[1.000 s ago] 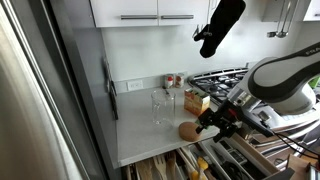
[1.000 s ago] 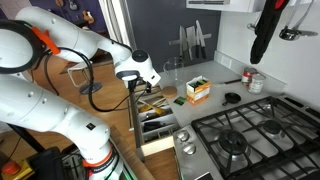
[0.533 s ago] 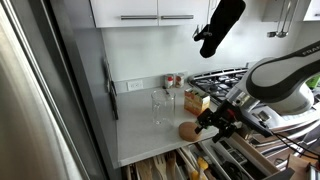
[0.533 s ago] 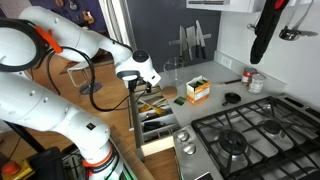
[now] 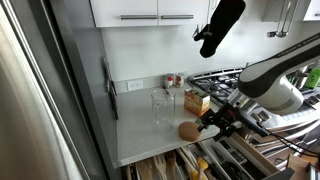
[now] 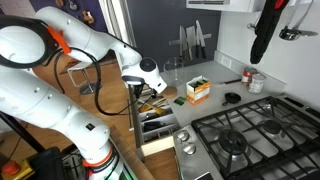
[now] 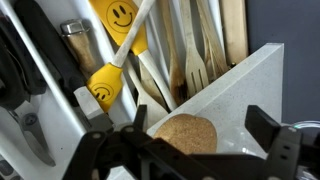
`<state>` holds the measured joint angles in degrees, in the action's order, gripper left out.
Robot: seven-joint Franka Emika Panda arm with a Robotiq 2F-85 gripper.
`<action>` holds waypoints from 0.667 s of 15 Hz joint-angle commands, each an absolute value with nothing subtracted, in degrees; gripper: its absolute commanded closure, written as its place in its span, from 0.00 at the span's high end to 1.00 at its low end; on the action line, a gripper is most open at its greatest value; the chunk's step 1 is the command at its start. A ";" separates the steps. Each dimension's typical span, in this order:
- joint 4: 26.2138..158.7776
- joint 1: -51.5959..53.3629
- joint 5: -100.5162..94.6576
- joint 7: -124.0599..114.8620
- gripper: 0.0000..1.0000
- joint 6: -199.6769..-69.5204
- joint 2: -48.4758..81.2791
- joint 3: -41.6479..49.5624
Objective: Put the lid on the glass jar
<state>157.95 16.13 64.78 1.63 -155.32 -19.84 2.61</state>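
Wrist view: the lid (image 7: 185, 133) lies flat on the white counter (image 7: 262, 80), close to the corner and just inside the edge. It is bare on top and nothing rests on it.

The gripper (image 7: 186, 158) hangs over it with its fingers (image 7: 272, 140) spread wide, one on each side of the disc. They are released, gripping nothing, and seem clear of the rim.

In an exterior view the lid (image 5: 189, 130) sits near the counter's front edge. The glass jar (image 5: 161, 106) stands upright farther back toward the wall, apart from the lid, mouth uncovered. A yellow-orange box (image 5: 196, 100) stands behind the lid, beside the jar.

Below the counter edge an open drawer (image 6: 160, 143) holds wooden utensils (image 7: 190, 45).

Step in hand, as I judge it: grasp the lid.

- The disc is thin and flat, so the fingertips should come down almost to the counter before closing.
- Centre the disc between the pads so both meet the rim together.
- An off-centre close could push the lid toward the edge and into the drawer.
- Lift straight up and keep it level.
- Carry it high enough to clear the jar's rim, and stay clear of the box.
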 commanded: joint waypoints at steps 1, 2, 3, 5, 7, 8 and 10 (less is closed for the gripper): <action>157.22 17.94 75.39 15.85 1.00 -150.69 -17.36 8.42; 157.04 17.90 78.31 19.81 1.00 -148.65 -16.47 9.74; 156.94 17.67 80.48 22.93 1.00 -146.70 -15.46 10.73; 156.65 17.64 85.53 29.35 1.00 -143.23 -13.36 12.17; 156.28 17.51 91.27 35.64 1.00 -140.26 -11.11 13.10; 155.93 11.41 94.97 38.85 1.00 -137.77 -9.59 7.54; 155.28 9.14 101.32 45.15 1.00 -135.72 -6.96 5.75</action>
<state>157.09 14.13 92.85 36.73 -139.32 -11.80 9.71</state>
